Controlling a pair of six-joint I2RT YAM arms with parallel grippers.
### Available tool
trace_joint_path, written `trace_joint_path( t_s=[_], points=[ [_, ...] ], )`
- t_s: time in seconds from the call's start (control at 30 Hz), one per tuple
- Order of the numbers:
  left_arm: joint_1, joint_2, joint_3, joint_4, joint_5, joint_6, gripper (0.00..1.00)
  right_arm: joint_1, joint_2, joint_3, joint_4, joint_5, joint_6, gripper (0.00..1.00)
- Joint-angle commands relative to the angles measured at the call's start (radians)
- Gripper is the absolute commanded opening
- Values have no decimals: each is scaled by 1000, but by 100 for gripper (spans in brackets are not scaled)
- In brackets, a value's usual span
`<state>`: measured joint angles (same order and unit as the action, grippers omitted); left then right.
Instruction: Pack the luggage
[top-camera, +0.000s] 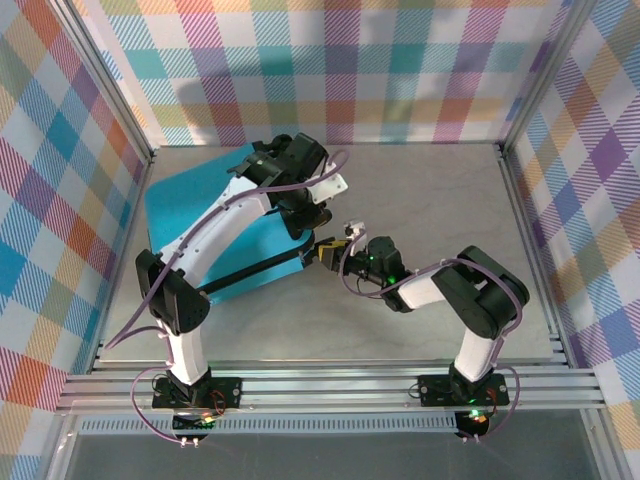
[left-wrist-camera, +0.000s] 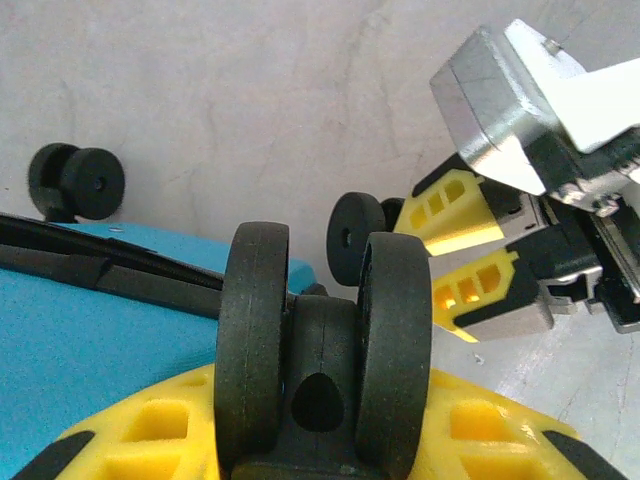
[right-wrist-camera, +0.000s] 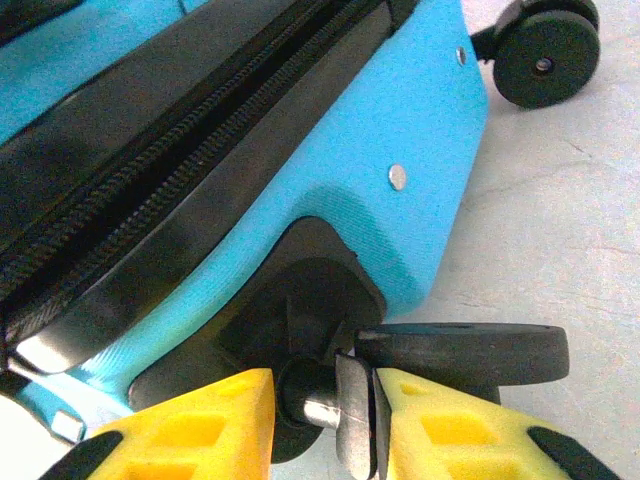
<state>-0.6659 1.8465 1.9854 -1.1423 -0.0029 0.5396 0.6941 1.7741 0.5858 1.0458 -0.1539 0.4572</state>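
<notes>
On one luggage (top-camera: 175, 205), left fingers (left-wrist-camera: 130, 440), right fingers (right-wrist-camera: 450, 430), one wheel (left-wrist-camera: 320, 340) each

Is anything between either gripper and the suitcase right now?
Nothing visible. The left gripper has its fingers on either side of one wheel of the suitcase. The right gripper pinches another wheel at its axle.
</notes>
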Motion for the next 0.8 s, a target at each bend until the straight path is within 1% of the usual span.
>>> trace_joint_path(
  t_s=[0.0, 0.3, 0.5, 0.57, 0.63, 0.7, 0.77],
  points=[
    [-25, -33, 87, 238, 117, -73, 1, 62, 9, 58, 81, -98, 44, 32],
    [-27, -24, 64, 265, 110, -92, 1, 85, -21, 67, 87, -81, 63, 32],
    [-27, -21, 62, 312, 94, -97, 0, 88, -50, 45, 143, -33, 132, 30],
    [-27, -35, 37, 344, 108, -94, 0, 92, -81, 15, 151, -19, 115, 30],
    [-27, -77, -42, 419, 143, -91, 0, 97, -106, -16, 153, -6, 87, 30],
    [-27, -113, -99, 490, 152, -97, 0, 97, -113, -35, 155, -5, 70, 30],
    [-25, -121, -108, 515, 154, -108, 0, 97, -110, -52, 164, -20, 45, 30]
  ],
)
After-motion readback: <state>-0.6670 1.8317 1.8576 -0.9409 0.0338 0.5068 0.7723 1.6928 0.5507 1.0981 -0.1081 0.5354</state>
